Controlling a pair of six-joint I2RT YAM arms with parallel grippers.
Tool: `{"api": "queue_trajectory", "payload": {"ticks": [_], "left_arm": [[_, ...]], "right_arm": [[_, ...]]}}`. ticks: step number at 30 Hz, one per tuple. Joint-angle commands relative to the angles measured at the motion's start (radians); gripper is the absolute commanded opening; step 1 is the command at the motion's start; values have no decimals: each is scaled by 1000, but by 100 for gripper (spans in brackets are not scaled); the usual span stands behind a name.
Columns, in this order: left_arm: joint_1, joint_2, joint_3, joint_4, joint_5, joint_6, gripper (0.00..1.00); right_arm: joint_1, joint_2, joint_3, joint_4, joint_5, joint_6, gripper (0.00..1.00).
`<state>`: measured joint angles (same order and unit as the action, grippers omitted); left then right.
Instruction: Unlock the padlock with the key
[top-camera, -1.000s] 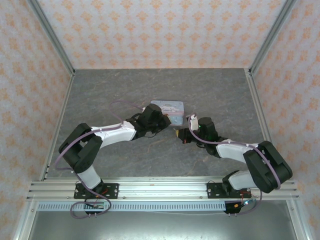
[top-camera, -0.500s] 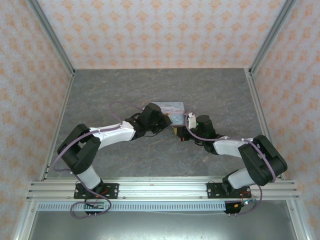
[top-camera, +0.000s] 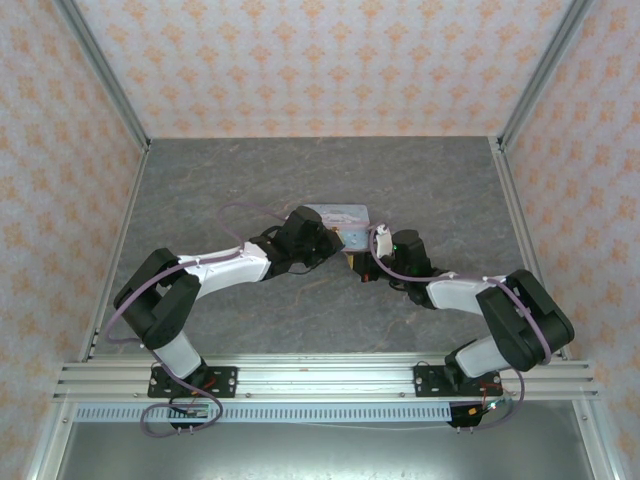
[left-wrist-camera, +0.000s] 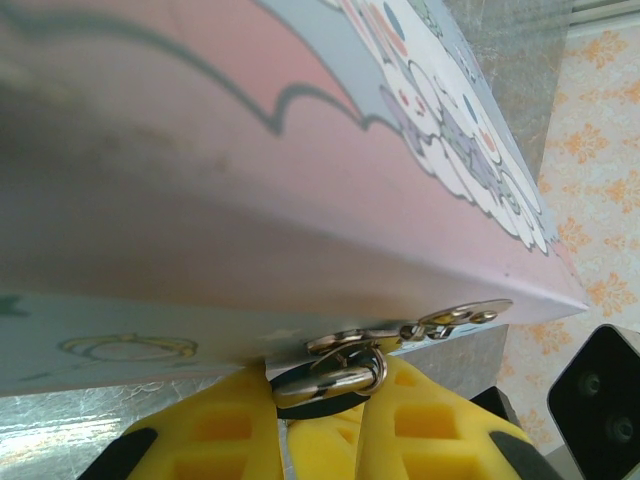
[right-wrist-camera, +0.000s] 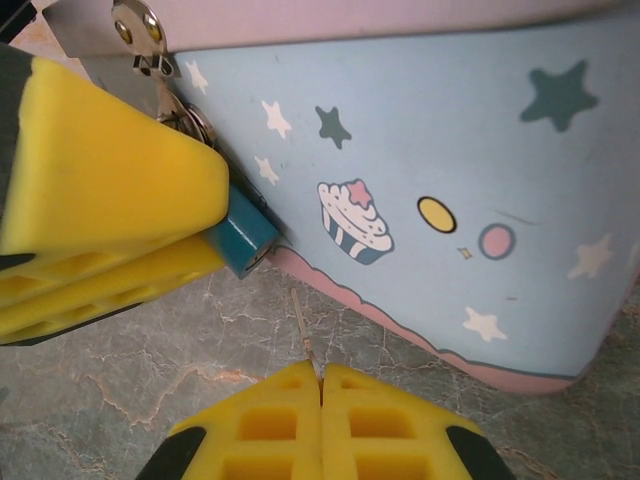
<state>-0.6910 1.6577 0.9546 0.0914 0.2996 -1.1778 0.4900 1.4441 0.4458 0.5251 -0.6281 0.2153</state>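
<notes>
Orange-patterned wallpaper walls (top-camera: 320, 60) round a grey marbled table (top-camera: 230, 180). Mid-table: pale blue-pink tin (right-wrist-camera: 450, 180) w/ star & cupcake print (cartoon clouds on lid). L gripper (left-wrist-camera: 325, 395) clamped on teal padlock (right-wrist-camera: 243, 236) at tin's hasp. R gripper (right-wrist-camera: 321, 385) pinched together on key (right-wrist-camera: 303, 325), its tip near padlock, not touching.

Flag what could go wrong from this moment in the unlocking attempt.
1. The right gripper, jaws shut, pinches the key only at its end. Pressed against anything, the key may twist or slip.
2. The key's tip points at the lower edge of the tin, beside the padlock. A straight advance would likely miss it.
3. The left gripper holds the padlock, which hangs from the hasp. A push could shift the tin.
</notes>
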Motion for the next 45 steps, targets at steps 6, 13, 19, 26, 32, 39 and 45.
{"api": "queue_trajectory", "payload": {"ticks": [6,13,19,26,32,39,45], "left_arm": [[5,-36,19,7,-9,15,8],[4,-38,17,6,-5,14,8],[4,-38,19,7,-2,14,8],[4,-39,20,7,7,12,8],[4,-41,21,6,12,9,8],[4,-43,18,13,19,3,8],[4,-50,16,26,45,-12,8]], "right_arm": [[-5,-43,4,47,-7,-16,0],[-7,-42,19,36,-13,-28,0],[-7,-31,22,47,-17,-26,0],[-5,-22,30,55,-29,-27,0],[-7,-7,44,66,-39,-26,0],[-6,-2,48,78,-41,-29,0],[-6,10,52,97,-35,-45,0]]}}
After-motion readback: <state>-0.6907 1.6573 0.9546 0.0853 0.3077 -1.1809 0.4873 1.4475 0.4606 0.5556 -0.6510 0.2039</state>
